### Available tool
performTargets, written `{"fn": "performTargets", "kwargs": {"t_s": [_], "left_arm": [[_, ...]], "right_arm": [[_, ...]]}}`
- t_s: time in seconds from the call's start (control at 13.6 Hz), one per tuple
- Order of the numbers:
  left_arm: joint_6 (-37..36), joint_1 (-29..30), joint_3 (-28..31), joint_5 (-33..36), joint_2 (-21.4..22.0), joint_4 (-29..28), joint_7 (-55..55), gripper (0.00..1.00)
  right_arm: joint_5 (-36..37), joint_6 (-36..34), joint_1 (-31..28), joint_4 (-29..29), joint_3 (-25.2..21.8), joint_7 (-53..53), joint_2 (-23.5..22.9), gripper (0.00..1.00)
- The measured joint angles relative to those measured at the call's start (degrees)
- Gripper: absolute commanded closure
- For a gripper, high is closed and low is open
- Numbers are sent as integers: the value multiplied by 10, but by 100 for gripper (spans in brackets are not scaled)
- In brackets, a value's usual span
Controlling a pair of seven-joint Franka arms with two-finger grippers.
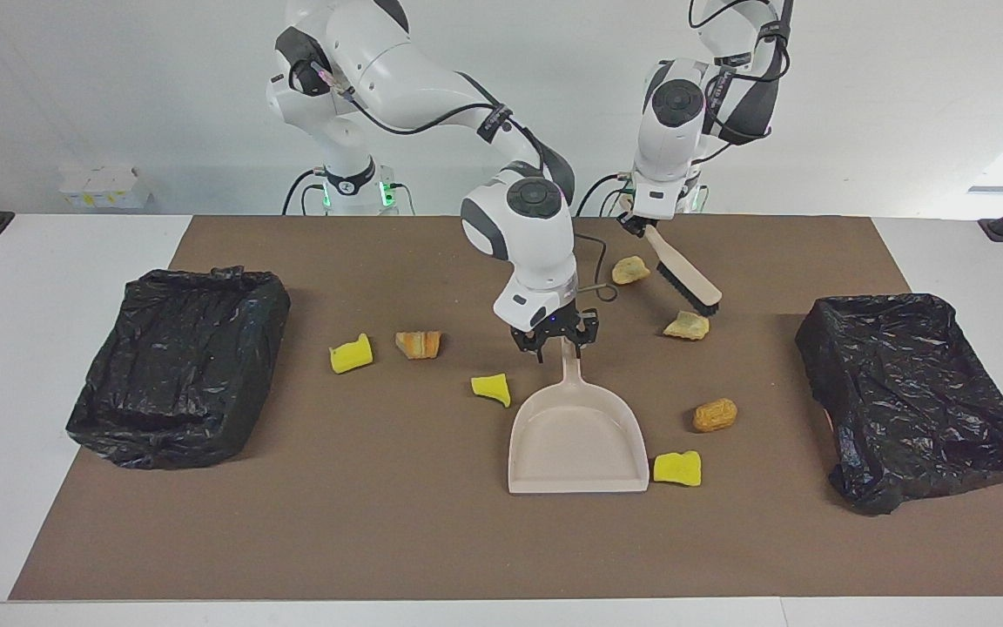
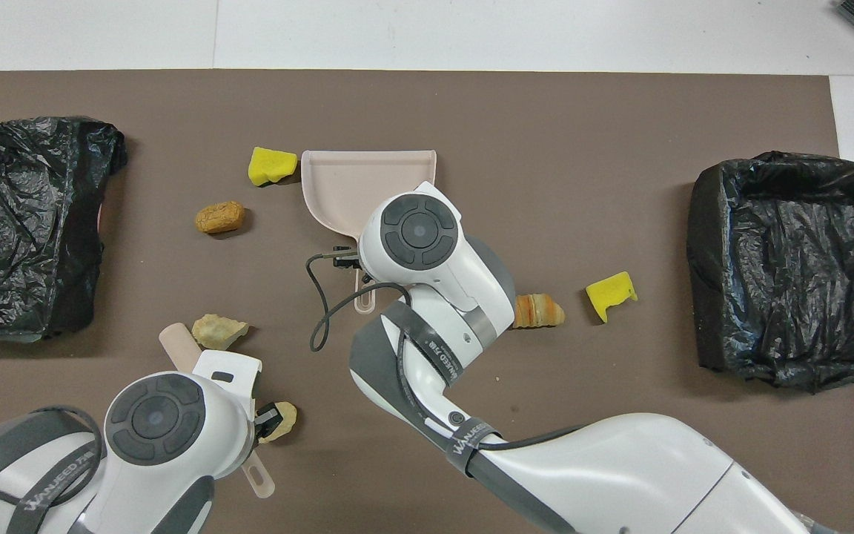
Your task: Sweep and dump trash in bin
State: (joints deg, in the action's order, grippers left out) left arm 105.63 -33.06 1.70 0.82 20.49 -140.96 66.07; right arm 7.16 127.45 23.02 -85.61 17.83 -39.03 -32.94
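Centre of the facing frame: the right gripper (image 1: pixel 556 345) straddles the handle of the dustpan (image 1: pixel 578 435); its jaws have not clamped yet. The handle's long axis runs up the frame, the pan's mouth toward the bottom edge. Upper right of centre, the left gripper (image 1: pixel 636 222) is shut on the brush (image 1: pixel 684 283), held slanting above the mat, its bristled end just above a tan lump (image 1: pixel 686 326). Seven trash pieces lie scattered on the mat around the pan, none in it; the nearest are a yellow sponge (image 1: pixel 677 468) and another yellow chunk (image 1: pixel 491 388). Both black-lined bins (image 1: pixel 175 366) (image 1: pixel 915 396), at the frame's sides, look empty.
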Motion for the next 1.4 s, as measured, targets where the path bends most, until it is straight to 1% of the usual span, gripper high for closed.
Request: {"fn": "performTargets", "kwargs": {"t_s": [0.15,0.22,0.29,0.52,0.66,0.88,0.96,1.03,1.25,1.4], "left_arm": [[0,-6,-3,-18,0,-11,69,100],[0,-8,-4,-37,0,-15,92,100],[0,-10,-4,-60,0,-18,114,100],[6,-10,-4,-128,0,-20,191,100],[31,-10,-4,-160,0,-26,244,100],[92,-22,-6,-205,0,-55,305,100],[118,-37,-7,-214,0,-65,328,100],[136,-51,-7,-222,0,-70,348,100],[171,-60,-6,-239,-2,-74,372,100],[187,-46,-2,-240,-7,-74,374,100]], "right_arm": [[20,0,22,-1,-1,-7,-7,33],[25,0,30,-1,-2,-12,-10,36],[29,0,33,-1,-2,-13,-12,44],[32,0,30,0,-5,-13,-13,49],[37,0,30,0,-5,-13,-13,65],[60,0,29,0,-5,-14,-13,81],[68,0,29,0,-5,-14,-13,93],[83,0,29,0,-5,-14,-13,100],[102,-11,16,-1,-5,-14,-8,100],[102,-27,7,-2,-5,-12,4,100]]}}
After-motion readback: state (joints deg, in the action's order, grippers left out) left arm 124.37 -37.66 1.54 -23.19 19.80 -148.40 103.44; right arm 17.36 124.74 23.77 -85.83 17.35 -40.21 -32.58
